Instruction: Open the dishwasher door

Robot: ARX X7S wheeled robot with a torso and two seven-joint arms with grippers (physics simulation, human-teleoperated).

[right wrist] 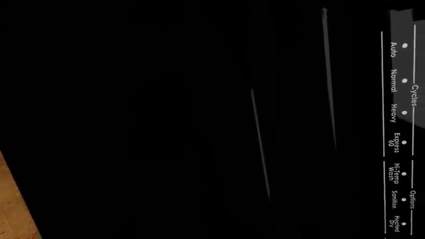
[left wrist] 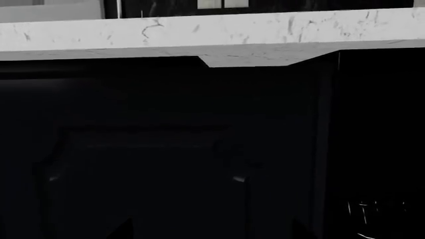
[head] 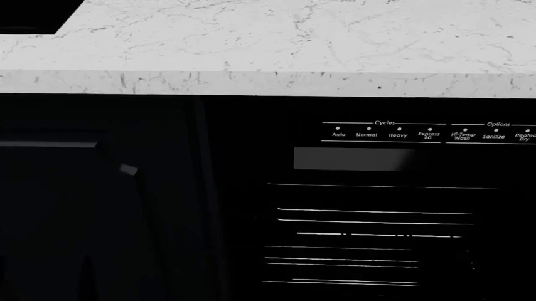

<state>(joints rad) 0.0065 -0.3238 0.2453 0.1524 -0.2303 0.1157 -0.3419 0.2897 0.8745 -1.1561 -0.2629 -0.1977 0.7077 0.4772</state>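
The dishwasher door (head: 377,207) is a glossy black panel under the counter at the right of the head view. It carries white "Cycles" and "Options" labels (head: 393,129), a grey display (head: 352,158) and thin silver horizontal lines (head: 377,186); I cannot tell which one is the bar handle. The right wrist view faces the door close up (right wrist: 199,124), with the labels (right wrist: 398,114) and two thin silver lines (right wrist: 260,144). My right gripper is lost in the black. My left gripper (left wrist: 216,230) faces a dark cabinet front beside the dishwasher, its two dim fingertips (left wrist: 127,230) wide apart and empty.
A white marble countertop (head: 277,44) overhangs the black fronts, and its edge shows in the left wrist view (left wrist: 212,37). A black cooktop corner (head: 34,15) lies at the far left. A dark cabinet door (head: 67,188) fills the lower left. Brown floor (right wrist: 13,209) shows beside the door.
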